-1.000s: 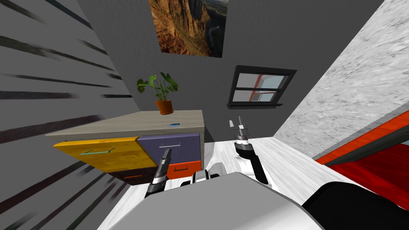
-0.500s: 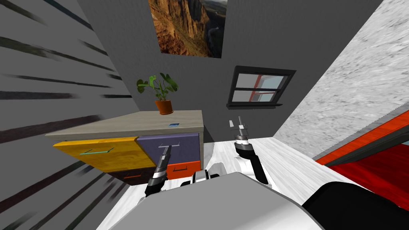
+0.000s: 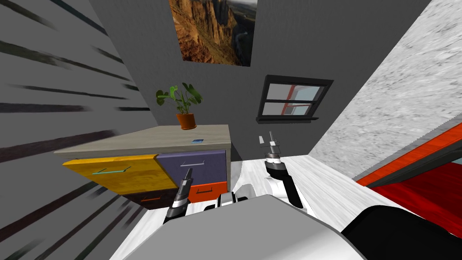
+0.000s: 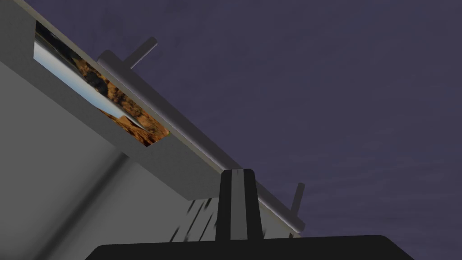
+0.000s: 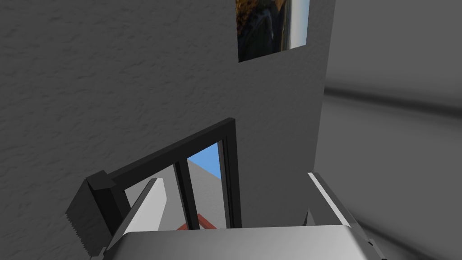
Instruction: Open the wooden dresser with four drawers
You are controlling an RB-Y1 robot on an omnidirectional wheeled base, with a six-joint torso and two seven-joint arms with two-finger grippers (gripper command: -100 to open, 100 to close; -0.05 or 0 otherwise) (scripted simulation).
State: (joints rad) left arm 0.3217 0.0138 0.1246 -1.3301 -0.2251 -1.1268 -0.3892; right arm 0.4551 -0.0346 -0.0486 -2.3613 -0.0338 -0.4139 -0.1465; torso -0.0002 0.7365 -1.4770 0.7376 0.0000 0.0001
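Observation:
The dresser [image 3: 180, 135] has a grey top and four coloured drawer fronts: yellow [image 3: 122, 174], purple [image 3: 207, 169], dark brown [image 3: 149, 198] and orange [image 3: 210, 192]. The yellow front seems to stand out further than the others. A thin grey bar handle [image 3: 191, 163] crosses the purple drawer. My left gripper [image 3: 189, 173] points up at that drawer just below the handle. In the left wrist view the fingers [image 4: 236, 174] are pressed together, nothing between them, with the handle [image 4: 180, 131] running just past their tips. My right gripper [image 3: 266, 138] is raised right of the dresser, fingers apart [image 5: 234, 178].
A potted plant [image 3: 182, 108] and a small blue item [image 3: 196, 141] sit on the dresser top. A dark-framed window [image 3: 293, 99] is in the grey wall behind. A pale speckled wall [image 3: 406, 90] and red flooring [image 3: 428, 189] lie to the right.
Half a second ago the left gripper's tips reached up to the purple drawer's handle. Now the hand has drawn back a little below it and its fingers have shut. The right arm is still.

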